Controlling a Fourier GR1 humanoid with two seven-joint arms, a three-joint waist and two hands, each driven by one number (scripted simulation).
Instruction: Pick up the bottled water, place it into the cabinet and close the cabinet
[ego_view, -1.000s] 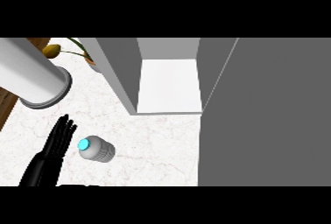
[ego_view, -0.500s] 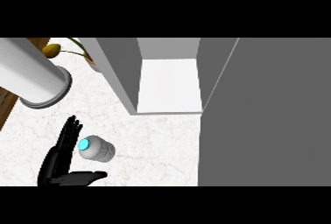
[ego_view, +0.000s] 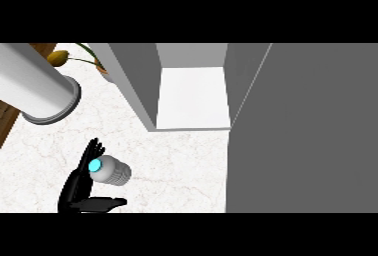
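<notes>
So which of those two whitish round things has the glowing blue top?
The small bottled water low on the counter, right beside the left hand. Its cap is bright cyan. The big pale cylinder at upper left is plain, without blue.

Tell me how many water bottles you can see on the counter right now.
1. The bottled water stands on the counter at lower left, right beside the left hand. Others could be hidden behind the cabinet door.

One bottled water (ego_view: 111, 170), one black hand (ego_view: 80, 187), one open cabinet (ego_view: 193, 97), one potted plant (ego_view: 81, 59)
</notes>
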